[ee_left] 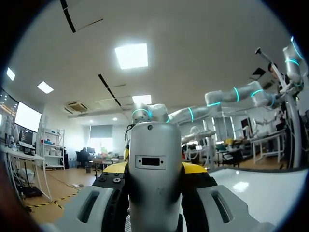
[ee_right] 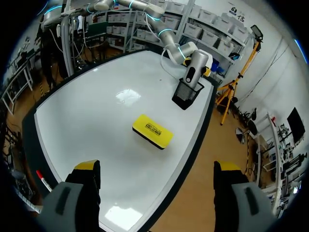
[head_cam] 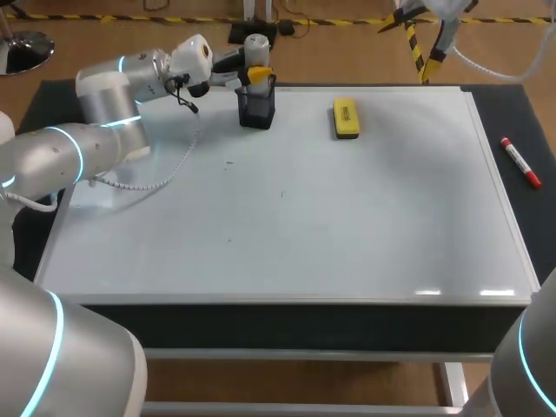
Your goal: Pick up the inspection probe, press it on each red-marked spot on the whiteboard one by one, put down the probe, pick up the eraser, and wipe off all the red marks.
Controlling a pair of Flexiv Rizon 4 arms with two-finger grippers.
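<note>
Left gripper (head_cam: pixel 256 76): pinching silver cylindrical probe (ee_left: pixel 154 159) over black mesh cup (head_cam: pixel 257 109)
Right gripper (ee_right: pixel 158 166): spread, facing yellow rectangular eraser (ee_right: pixel 152 131)

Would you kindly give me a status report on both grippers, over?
Left gripper shut on inspection probe, at the mesh holder. Right gripper open, eraser ahead of it. Nothing in the way.

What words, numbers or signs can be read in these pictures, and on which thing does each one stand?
Nothing can be read.
Eraser: a label with dark print, too small to read.
Marker: no print can be made out.
Probe: only a dark slot, no text.
Whiteboard: no writing, only a few tiny dark specks.
</note>
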